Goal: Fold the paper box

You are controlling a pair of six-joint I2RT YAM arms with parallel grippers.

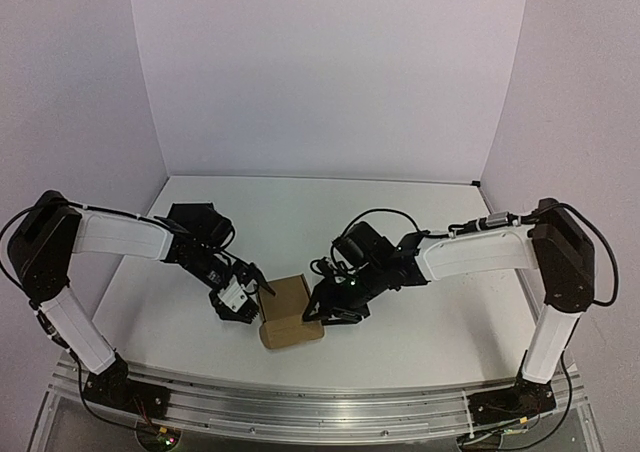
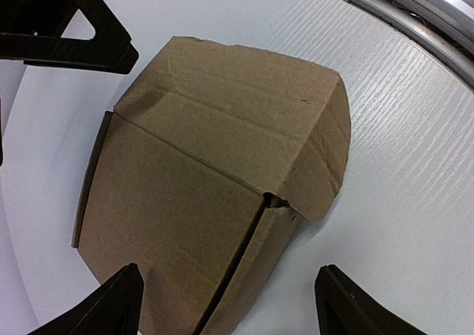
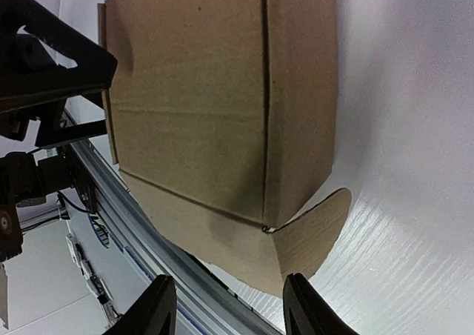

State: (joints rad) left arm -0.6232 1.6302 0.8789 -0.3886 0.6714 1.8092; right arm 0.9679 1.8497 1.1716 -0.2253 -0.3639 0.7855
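Observation:
The paper box (image 1: 290, 310) is a partly folded brown cardboard cuboid near the table's front edge, between my two grippers. Its side panels stand folded, and a rounded flap (image 3: 311, 235) sticks out loose at the near corner. My left gripper (image 1: 255, 297) is at the box's left side. In the left wrist view the box (image 2: 222, 172) fills the middle and its lower corner reaches in between the spread fingers of the left gripper (image 2: 233, 309), which stands open. My right gripper (image 1: 316, 312) is at the box's right side. In the right wrist view the right gripper (image 3: 229, 309) is open just short of the flap.
A metal rail (image 1: 300, 407) runs along the near table edge, just in front of the box, and shows as the rail (image 3: 148, 239) in the right wrist view. White walls close in the back and sides. The right arm's fingers (image 2: 74, 31) show beyond the box.

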